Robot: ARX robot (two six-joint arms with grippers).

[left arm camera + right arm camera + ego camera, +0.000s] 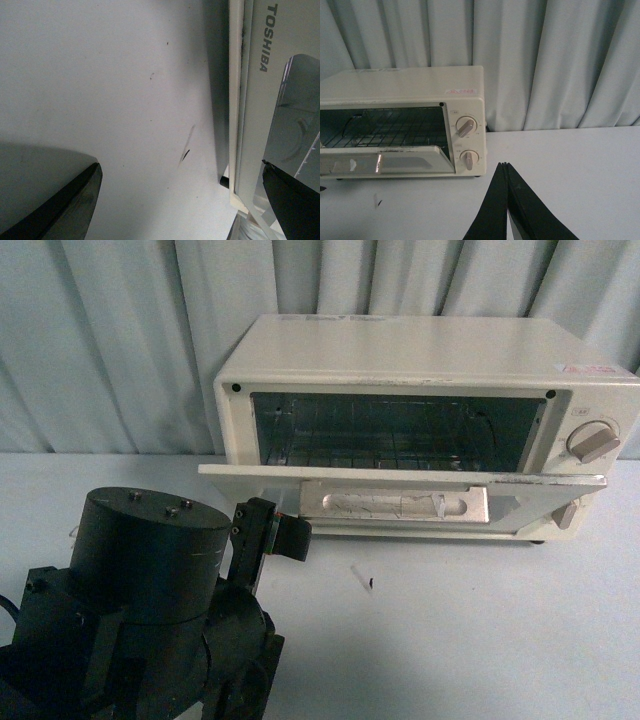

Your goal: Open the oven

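Oven (420,360) sits at the back of the table (480,630), right of centre, against the curtain (110,340). Door (400,477) is down, roughly level, with the handle (395,505) at its front edge and the rack (390,445) exposed. Left gripper (181,165) is spread wide and empty, just beside the door's left end. Right gripper (504,167) is pinched together, holding nothing, well clear over the table.

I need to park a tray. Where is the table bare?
Bare table in front of the oven, right of the left arm, and past the knobs toward the curtain. Crowded around the left fingers by the lowered door.
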